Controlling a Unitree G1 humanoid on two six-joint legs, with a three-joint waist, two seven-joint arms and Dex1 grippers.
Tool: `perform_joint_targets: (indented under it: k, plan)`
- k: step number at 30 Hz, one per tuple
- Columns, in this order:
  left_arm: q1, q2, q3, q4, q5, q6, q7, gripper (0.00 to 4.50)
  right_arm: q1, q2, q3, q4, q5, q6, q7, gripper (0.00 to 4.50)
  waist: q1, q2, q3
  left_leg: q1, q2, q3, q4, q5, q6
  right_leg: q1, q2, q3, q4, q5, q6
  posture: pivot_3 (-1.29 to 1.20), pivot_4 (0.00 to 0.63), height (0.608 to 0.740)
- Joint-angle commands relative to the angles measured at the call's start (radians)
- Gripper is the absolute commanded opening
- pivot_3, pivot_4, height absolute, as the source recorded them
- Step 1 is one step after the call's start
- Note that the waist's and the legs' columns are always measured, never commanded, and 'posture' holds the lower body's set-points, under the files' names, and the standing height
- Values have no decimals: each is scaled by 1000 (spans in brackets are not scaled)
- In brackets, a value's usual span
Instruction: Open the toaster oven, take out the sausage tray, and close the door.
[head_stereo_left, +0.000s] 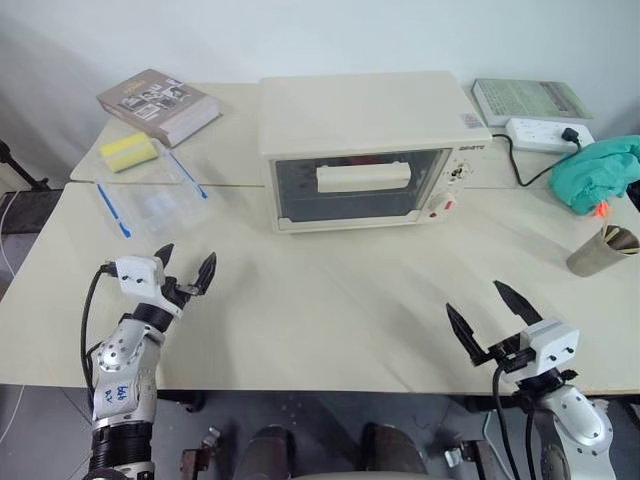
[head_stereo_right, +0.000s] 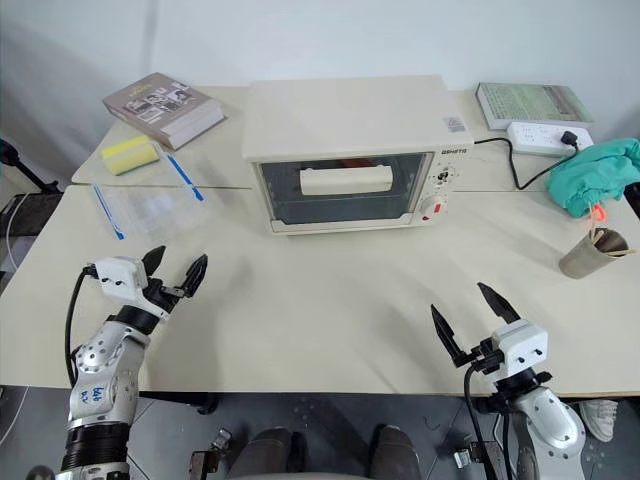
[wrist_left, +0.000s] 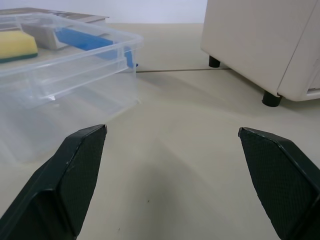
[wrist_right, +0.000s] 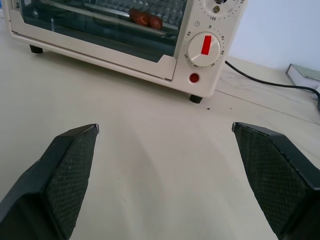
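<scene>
The cream toaster oven (head_stereo_left: 365, 150) stands at the middle back of the table, its glass door (head_stereo_left: 357, 188) shut and the bar handle (head_stereo_left: 362, 178) across it. Through the glass, in the right wrist view, two red sausages (wrist_right: 146, 18) lie on the ribbed sausage tray (wrist_right: 107, 9) inside. My left gripper (head_stereo_left: 186, 269) hovers open over the table's front left, well short of the oven. At the front right, my right gripper (head_stereo_left: 492, 311) is open too and holds nothing.
A clear plastic box (head_stereo_left: 152, 197) with blue clips lies left of the oven, with a yellow sponge (head_stereo_left: 129, 151) and a book (head_stereo_left: 158, 105) behind it. On the right are a power strip (head_stereo_left: 548, 133) with its cable, a teal cloth (head_stereo_left: 598, 172) and a metal cup (head_stereo_left: 603, 251).
</scene>
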Motion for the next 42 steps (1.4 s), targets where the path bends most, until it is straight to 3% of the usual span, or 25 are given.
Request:
perform_joint_targets:
  k: [1,4,7,14,18,20,28,42]
  plan:
    - [6,19,0,-48,15,2,7,4478,-21,-18,6,-19,16,-6,24,4500,-1,0,0,0,0,0,0,0,0,0,0,0,0,0,0,0,150,740]
    - [30,12,11,-93,-48,15,-44,4478,-79,-17,18,11,20,-8,42,4500,-5,0,0,0,0,0,0,0,0,0,0,0,0,0,0,0,150,740]
    - [73,37,30,-158,-183,36,-198,4478,-150,-13,20,27,48,24,44,4500,-9,0,0,0,0,0,0,0,0,0,0,0,0,0,0,0,150,740]
    - [236,311,151,-269,-487,319,-545,4478,-458,-148,109,1,226,386,203,4500,-29,2,1,1,3,0,1,0,0,-1,1,0,2,0,-1,0,150,740]
    - [328,370,201,-357,-583,415,-614,4478,-606,-199,146,36,233,546,232,4500,-24,3,2,-1,3,-2,1,-1,0,-1,1,-1,1,0,-1,0,150,740]
    - [342,349,243,-402,-629,418,-596,4478,-698,-196,150,88,231,593,230,4500,-24,2,2,-1,3,-2,1,-2,0,-1,1,-1,1,0,-1,0,150,740]
    - [333,305,251,-453,-644,422,-563,4478,-918,-156,192,303,169,604,311,4500,-28,2,2,-1,2,0,1,-2,-1,-1,1,-2,1,0,0,0,150,740]
    - [246,300,203,-458,-606,397,-547,4478,-910,-139,212,207,212,612,516,4500,-27,2,2,-2,3,1,1,-2,-1,-2,1,-3,1,0,0,0,150,740]
